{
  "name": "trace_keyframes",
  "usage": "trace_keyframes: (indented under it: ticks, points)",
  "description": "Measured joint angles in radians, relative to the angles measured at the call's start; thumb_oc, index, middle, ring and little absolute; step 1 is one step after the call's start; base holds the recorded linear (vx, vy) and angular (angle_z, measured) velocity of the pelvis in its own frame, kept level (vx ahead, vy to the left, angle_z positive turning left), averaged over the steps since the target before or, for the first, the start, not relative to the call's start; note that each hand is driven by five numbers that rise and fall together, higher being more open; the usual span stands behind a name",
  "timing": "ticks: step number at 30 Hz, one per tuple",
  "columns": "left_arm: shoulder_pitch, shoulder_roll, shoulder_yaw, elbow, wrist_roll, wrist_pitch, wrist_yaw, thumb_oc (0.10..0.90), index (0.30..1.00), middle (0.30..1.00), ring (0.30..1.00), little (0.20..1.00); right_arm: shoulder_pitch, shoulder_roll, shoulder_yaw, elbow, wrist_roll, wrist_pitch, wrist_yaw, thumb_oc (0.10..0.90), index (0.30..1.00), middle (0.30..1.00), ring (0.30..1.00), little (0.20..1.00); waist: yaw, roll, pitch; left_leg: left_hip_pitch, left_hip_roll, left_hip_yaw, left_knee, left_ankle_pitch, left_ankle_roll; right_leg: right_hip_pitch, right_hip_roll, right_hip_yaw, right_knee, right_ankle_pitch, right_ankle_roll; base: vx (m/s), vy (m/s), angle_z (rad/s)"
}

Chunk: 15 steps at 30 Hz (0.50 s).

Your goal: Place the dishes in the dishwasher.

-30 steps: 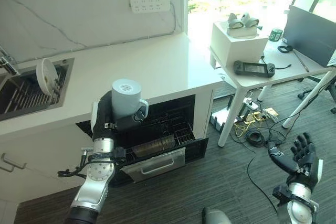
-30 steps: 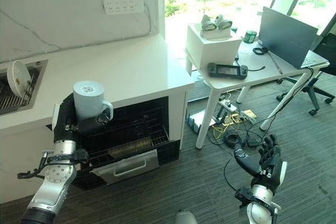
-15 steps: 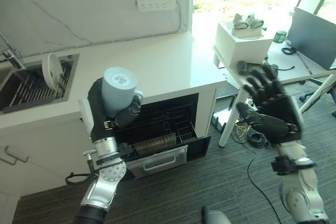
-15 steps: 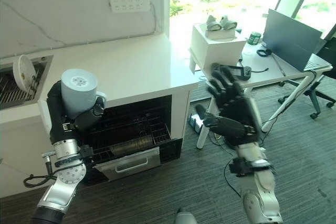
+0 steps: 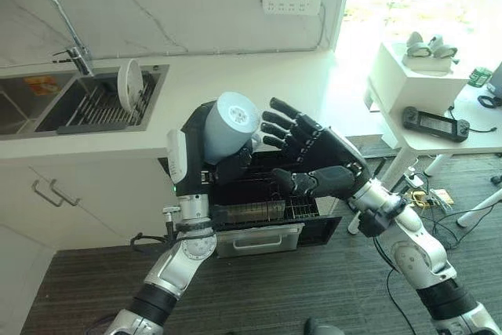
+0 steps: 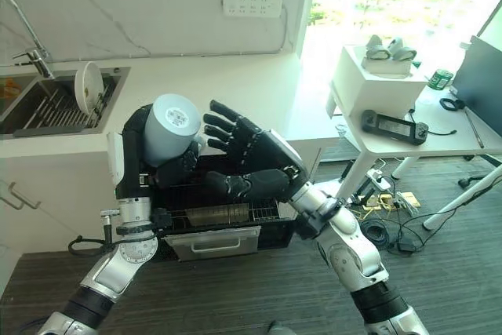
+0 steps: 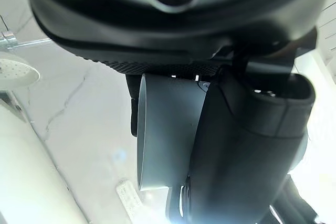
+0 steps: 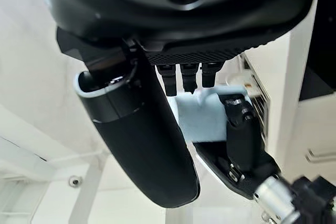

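Mug (image 5: pixel 229 123), pale blue, sits tipped in the left hand (image 5: pixel 205 154), whose fingers curl around it above the open dishwasher (image 5: pixel 267 208). Right hand (image 5: pixel 318 158), lower and off to the right a second ago, has risen beside the mug with fingers spread, likely to steady or take it.

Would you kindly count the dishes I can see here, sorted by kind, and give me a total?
Mugs: 1, the pale blue mug held in the left hand, with the open right hand beside it.
Plates: 1, the white plate standing on edge in the sink.
Total: 2 dishes.
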Motion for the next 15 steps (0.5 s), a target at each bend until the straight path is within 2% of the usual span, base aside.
trace_keyframes:
  ticks: [6,15]
  points:
    - [-0.002,-0.001,-0.003,0.006,-0.001,0.001,-0.007,0.4,0.3,0.3,0.3,0.3,-0.016,0.036,0.011,0.012,-0.001,0.012,-0.12,0.8,0.9,0.9,0.9,0.9,0.015,-0.001,0.0,-0.004,-0.008,-0.02,0.002,0.0,0.0,0.001,-0.009,-0.016,0.011,-0.013,0.001,-0.01,-0.007,0.1]
    - [-0.009,-0.003,-0.033,0.007,-0.032,0.001,-0.02,0.4,0.3,0.3,0.3,0.3,-0.041,0.038,0.017,0.032,-0.001,0.021,-0.198,0.8,0.9,0.9,0.9,0.9,0.02,-0.002,0.001,-0.009,-0.009,-0.035,0.004,0.001,0.001,0.01,-0.013,-0.032,0.015,-0.015,0.001,0.0,-0.002,0.05]
